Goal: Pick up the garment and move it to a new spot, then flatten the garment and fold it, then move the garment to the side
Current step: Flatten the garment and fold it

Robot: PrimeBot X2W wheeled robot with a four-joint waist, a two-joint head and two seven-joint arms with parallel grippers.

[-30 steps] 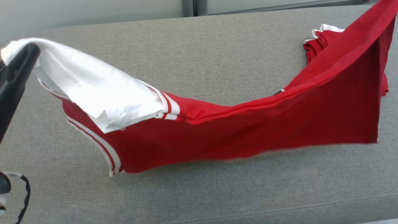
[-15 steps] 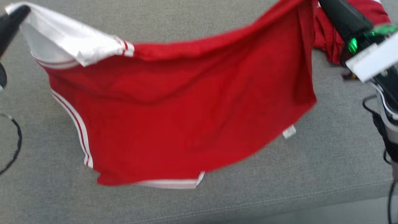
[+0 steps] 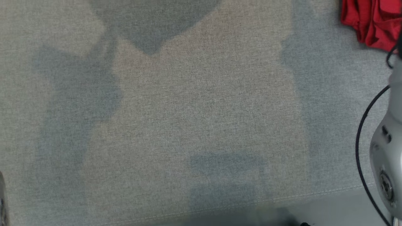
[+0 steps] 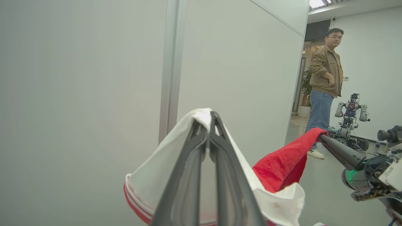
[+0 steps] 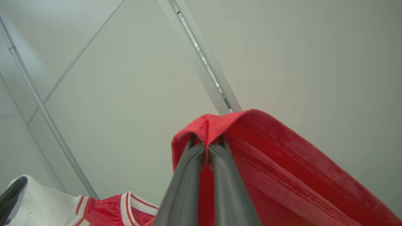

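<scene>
Your left gripper [image 4: 209, 124] pinches the garment [image 4: 147, 188] by its white sleeve. The cloth hangs slack in the air across to your right gripper [image 5: 205, 146], clamped on a red edge. It looks light, limp and probably slippery, so grip corners and hold it taut.

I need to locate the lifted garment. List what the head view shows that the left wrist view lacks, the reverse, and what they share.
Head view: the grey cushion with shadows across it, and bunched red cloth at the upper right. Left wrist view: the left gripper shut on the white part of the garment, the right gripper pinching its red corner, a person standing beyond. Shared: the right arm.
</scene>
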